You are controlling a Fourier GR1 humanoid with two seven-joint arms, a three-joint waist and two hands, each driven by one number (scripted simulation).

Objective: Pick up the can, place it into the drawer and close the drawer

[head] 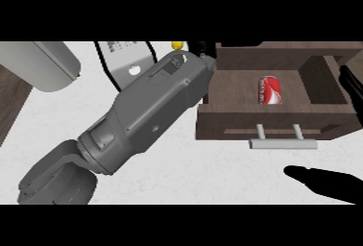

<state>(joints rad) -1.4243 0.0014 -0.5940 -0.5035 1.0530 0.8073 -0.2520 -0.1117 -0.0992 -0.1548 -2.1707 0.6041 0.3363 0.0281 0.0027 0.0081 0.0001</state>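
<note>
Head view, looking steeply down on the white counter (177, 168). At 3 o'clock I see the drawer (276, 108) standing open, its wooden walls dark brown and its grey handle (282, 143) facing the lower edge. The red can (270, 90) lies on its side inside the drawer, on the floor near the middle, long axis running 12 to 6 o'clock, its near end up against the drawer's front wall.

My left forearm (142, 115) crosses the view from 7 o'clock up toward 12 o'clock, its far end reaching the drawer's left wall. The left hand (200, 48) shows only as a dark sliver past the wrist, so I cannot tell how its fingers stand. The right hand (326, 185) lies at 5 o'clock, below the handle and apart from it, one finger pointing toward 9 o'clock, nothing in its hold; a second dark part of it shows at the right edge beside the drawer.

At 10 o'clock sits a grey rounded appliance (46, 65); at 12 o'clock, a pale panel (127, 60) edged by a black cable (106, 72), with a small yellow thing (176, 44) just beyond.
</note>
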